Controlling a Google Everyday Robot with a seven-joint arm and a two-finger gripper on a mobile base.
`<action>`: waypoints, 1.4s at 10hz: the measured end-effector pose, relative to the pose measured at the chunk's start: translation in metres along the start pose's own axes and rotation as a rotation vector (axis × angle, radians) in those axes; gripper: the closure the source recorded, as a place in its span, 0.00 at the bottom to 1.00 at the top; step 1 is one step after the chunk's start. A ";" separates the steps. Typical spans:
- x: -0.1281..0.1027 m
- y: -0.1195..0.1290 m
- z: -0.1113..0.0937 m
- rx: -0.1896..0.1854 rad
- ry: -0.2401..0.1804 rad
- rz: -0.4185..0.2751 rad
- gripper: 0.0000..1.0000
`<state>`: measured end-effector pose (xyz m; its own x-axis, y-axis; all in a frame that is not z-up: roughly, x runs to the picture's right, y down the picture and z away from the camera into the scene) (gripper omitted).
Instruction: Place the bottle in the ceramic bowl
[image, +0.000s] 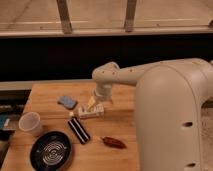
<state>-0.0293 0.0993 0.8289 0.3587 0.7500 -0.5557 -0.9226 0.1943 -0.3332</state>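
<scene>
The pale cream bottle (90, 111) lies on its side on the wooden table (120, 130), white cap pointing left. My gripper (95, 104) is right over the bottle's right half, reaching down from the white arm (130, 75). The black ceramic bowl (50, 150) with pale rings sits at the table's front left, well apart from the bottle and empty.
A black striped block (78, 130) lies between bottle and bowl. A whitish cup (30, 123) stands at the left edge. A blue sponge (66, 102) lies left of the bottle. A red-brown object (114, 142) lies toward the front. The robot's white body (175, 125) fills the right.
</scene>
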 end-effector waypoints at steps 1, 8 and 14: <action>0.000 0.000 0.000 0.000 0.000 0.000 0.20; 0.000 0.000 0.000 0.001 0.000 -0.001 0.20; -0.014 0.049 0.010 0.028 0.061 -0.213 0.20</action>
<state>-0.0807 0.1046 0.8274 0.5533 0.6507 -0.5201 -0.8282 0.3626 -0.4274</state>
